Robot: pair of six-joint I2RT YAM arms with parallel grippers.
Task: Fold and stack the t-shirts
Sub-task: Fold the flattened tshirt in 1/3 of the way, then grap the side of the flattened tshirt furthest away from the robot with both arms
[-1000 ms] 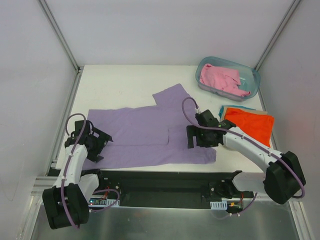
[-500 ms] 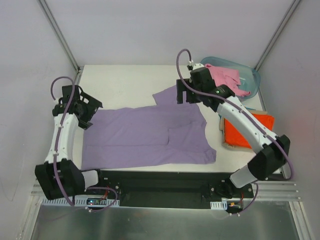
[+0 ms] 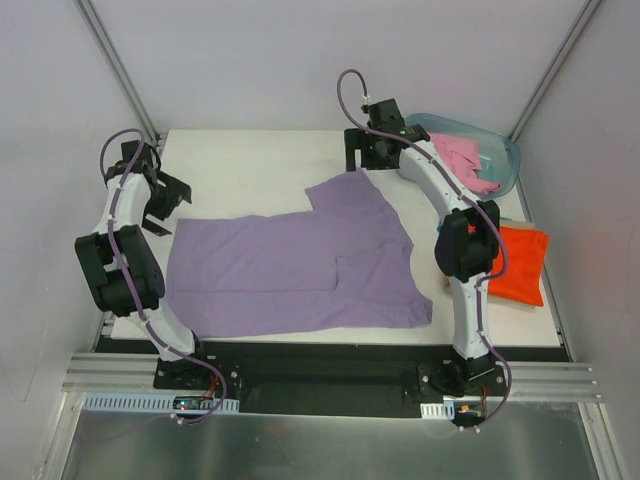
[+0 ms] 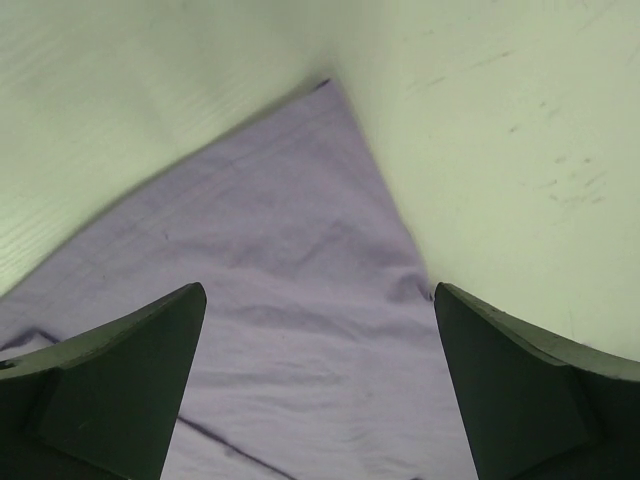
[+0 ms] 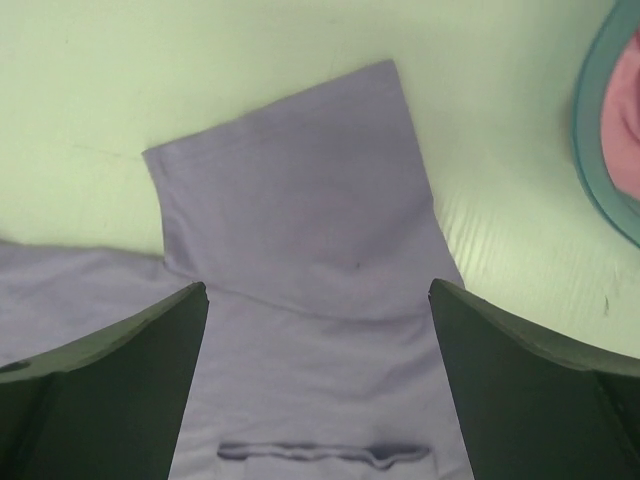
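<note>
Lavender t-shirt (image 3: 300, 270) lies spread flat across the middle of the white worktop (image 3: 250, 160), with one sleeve jutting toward the far edge. The left pincer (image 3: 168, 205) hovers just off the shirt's far left corner, jaws wide apart and gripping nothing. Its wrist view shows that corner's hem between the fingers, with bare worktop on either side. The right pincer (image 3: 368, 165) hangs over the far sleeve's edge, equally wide and empty. Bare worktop stretches beyond the shirt between the two pincers. Right of the shirt lies the folded orange t-shirt (image 3: 520, 262), apart from its hem. Beyond the sleeve to the right, the pink t-shirt (image 3: 462, 160) sits bunched in a blue-green tub (image 3: 508, 152).
</note>
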